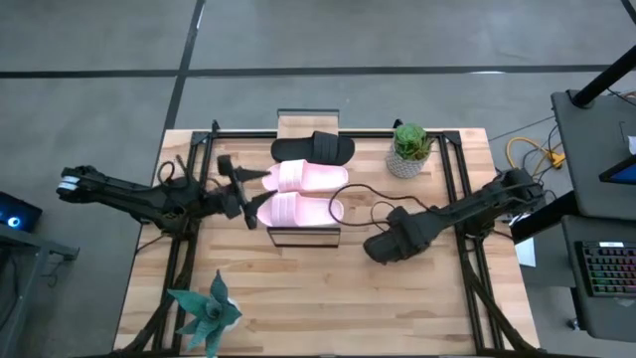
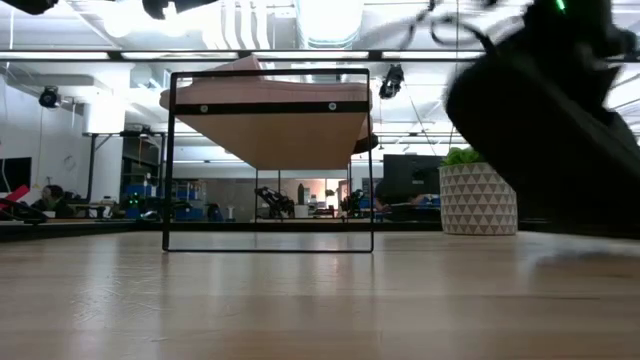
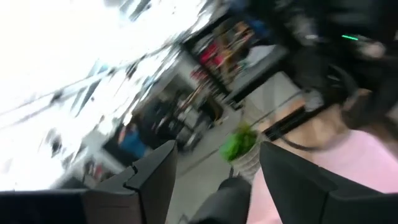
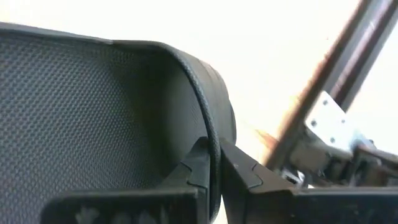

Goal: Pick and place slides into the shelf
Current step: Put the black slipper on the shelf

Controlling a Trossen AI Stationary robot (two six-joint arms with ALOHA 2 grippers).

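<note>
On the wooden counter [image 1: 328,298], right of the narrow wood-topped, black-framed shelf [image 1: 306,124], the right tool [image 4: 213,163] clamps the last black slide's [image 1: 383,246] edge for lifting. Both pink slides [image 1: 298,191] and one black already rest up top; the left tool [image 1: 241,189] moves, part open, beside them.

slides: two light pink [image 1: 303,192], two black [image 1: 316,148] | shelf [image 1: 306,236]: light wood, black frame | pot [image 1: 404,164]: white, triangle pattern
</note>
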